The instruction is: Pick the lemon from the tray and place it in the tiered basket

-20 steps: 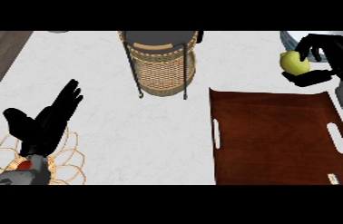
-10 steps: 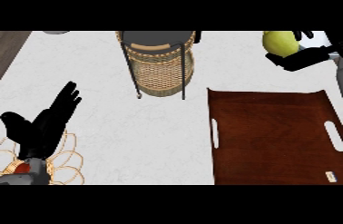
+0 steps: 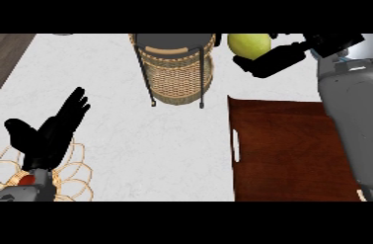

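Note:
In the head view my right hand (image 3: 280,58) is shut on the yellow-green lemon (image 3: 247,44), held high at the view's top, just right of the tiered basket (image 3: 175,70). The basket is a wicker tub in a black wire frame with a dark upper tier. The dark brown tray (image 3: 291,149) with white handle slots lies at the lower right, partly behind my right forearm. My left hand (image 3: 50,134) rests open at the lower left, fingers up.
A gold wire trivet (image 3: 69,176) lies on the white counter under my left forearm. A dark wooden strip (image 3: 13,50) runs along the counter's upper left edge.
My right hand has carried the lemon up and to the left, from beyond the tray's far right corner to a spot beside the basket's top. The left hand has stayed put.

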`<state>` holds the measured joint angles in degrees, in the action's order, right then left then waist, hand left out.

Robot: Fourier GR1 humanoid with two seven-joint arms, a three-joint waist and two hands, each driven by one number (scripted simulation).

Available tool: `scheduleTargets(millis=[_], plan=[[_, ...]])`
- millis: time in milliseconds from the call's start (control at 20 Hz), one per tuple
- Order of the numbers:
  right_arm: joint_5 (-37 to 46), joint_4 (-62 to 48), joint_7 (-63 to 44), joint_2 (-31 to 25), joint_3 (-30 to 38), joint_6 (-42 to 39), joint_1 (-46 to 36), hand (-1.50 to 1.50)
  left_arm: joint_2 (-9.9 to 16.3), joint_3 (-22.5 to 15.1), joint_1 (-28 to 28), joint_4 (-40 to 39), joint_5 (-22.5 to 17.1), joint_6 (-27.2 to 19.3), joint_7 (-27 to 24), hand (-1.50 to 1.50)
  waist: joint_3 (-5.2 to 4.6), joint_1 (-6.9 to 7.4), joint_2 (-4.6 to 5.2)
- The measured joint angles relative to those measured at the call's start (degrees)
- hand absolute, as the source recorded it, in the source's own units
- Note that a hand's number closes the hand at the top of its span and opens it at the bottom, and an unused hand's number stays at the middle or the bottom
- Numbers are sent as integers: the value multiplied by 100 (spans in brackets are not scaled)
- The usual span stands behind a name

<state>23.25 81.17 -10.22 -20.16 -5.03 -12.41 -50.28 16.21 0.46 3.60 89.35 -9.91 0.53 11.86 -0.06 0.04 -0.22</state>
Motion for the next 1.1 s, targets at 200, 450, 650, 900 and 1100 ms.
scheduleTargets(millis=[200,450,650,900,1100], plan=[[297,-157,-597,550,-240,161,-438,150,-44,18,11,-56,46,48,-56,0,1,35,14],[622,-704,-924,1074,-371,316,-879,150,-63,85,92,-174,98,127,-121,0,1,52,23],[816,-1145,-1092,1323,-338,381,-1153,150,-166,42,-50,-29,178,106,-137,0,7,58,9],[971,-1648,-928,1491,-235,521,-1307,150,-152,143,-44,38,120,206,-64,0,12,58,-9],[1236,-2132,-659,1616,-221,851,-1445,150,-204,134,14,78,177,185,11,0,19,62,-24]])
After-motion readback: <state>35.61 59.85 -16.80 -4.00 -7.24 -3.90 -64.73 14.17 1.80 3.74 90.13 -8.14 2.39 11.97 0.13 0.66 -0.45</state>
